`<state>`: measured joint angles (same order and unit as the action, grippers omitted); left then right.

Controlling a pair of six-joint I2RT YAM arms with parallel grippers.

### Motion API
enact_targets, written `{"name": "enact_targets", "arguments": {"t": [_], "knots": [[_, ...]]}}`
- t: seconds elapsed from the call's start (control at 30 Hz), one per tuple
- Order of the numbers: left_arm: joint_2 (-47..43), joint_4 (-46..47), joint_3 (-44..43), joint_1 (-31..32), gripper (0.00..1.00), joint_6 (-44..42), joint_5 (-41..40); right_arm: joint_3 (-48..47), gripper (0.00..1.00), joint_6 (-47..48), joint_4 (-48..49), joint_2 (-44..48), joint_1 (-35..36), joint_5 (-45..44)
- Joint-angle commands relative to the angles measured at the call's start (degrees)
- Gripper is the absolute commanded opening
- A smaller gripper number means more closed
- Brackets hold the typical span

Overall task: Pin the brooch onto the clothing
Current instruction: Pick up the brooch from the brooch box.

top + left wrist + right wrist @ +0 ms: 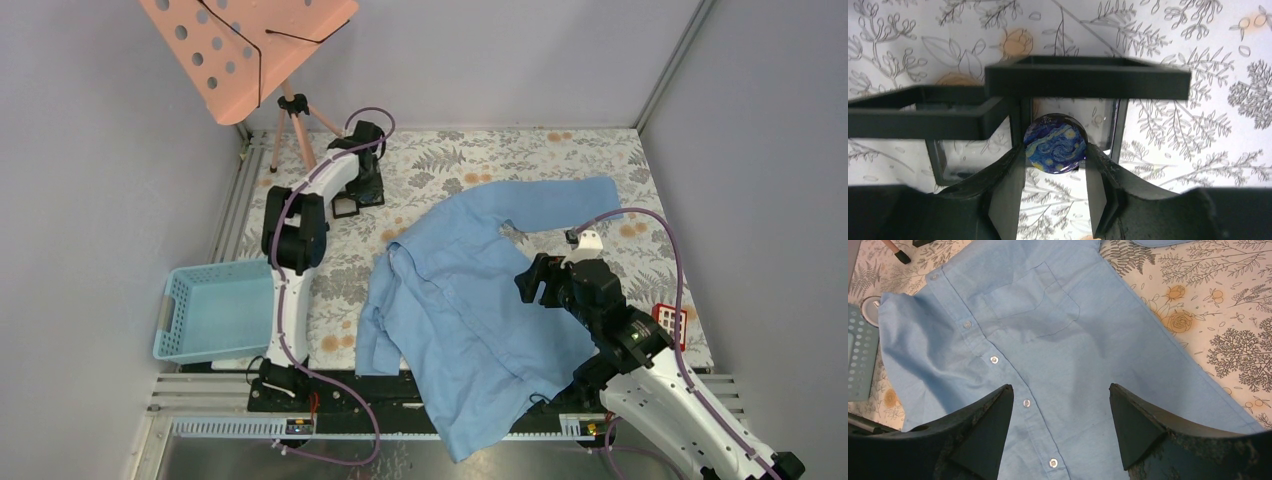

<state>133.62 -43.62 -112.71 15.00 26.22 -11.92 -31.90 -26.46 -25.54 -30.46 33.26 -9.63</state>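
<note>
Near edge, right side: right gripper [1060, 390] hangs over the shirt [460, 300], jaws spread wide with nothing between them. The shirt lies front up on the floral cloth [600, 160], hem draped over the near edge, collar toward the left arm, one sleeve thrown out to the far right. The wrist view shows the button line running under the gripper and the pocket [1035, 302] just beyond it. The fabric is fairly flat there, with only soft folds.

Near left: basket [180, 320], apart from the shirt and not involved.

Far left: left gripper [1054, 156] is stretched out beyond the collar and low over the cloth. Its two fingers [1008, 185] are clenched on the brooch [1055, 145], a round blue swirl-painted disc held edge to edge. Black frames [1088, 77] stand just behind it (a holder of some kind, I'd guess; whether the brooch has left the cloth I cannot tell).

Step in hand, as I read it: pickup — not yet the pinning.

Next move calls for lifting the brooch free of the frames without knocking them, then carrying it across to the chest or pocket area. The right gripper looks placed to pin the fabric down — thin weave will likely bunch otherwise.
</note>
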Motion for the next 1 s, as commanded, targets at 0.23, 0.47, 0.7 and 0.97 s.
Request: {"name": "enact_targets", "arguments": {"t": [0.23, 0.47, 0.7, 0.97], "knots": [[-12.12, 2.39, 8.0, 0.75, 0.4, 0.24, 0.35, -0.13, 0.78, -0.92, -0.66, 1.07, -0.22, -1.36], [-18.73, 6.82, 17.82, 3.84, 0.38, 0.57, 3.77, 0.23, 0.78, -1.29, -0.69, 0.9, -0.21, -0.7], [-25.71, 7.45, 24.38, 10.08, 0.38, 0.54, 4.16, 0.51, 0.78, -1.55, -0.67, 0.79, -0.26, 0.03], [-32.05, 7.4, 26.58, 19.39, 0.38, 0.36, 5.25, 0.99, 0.78, -3.49, -0.4, 0.12, -0.26, 0.82]]}}
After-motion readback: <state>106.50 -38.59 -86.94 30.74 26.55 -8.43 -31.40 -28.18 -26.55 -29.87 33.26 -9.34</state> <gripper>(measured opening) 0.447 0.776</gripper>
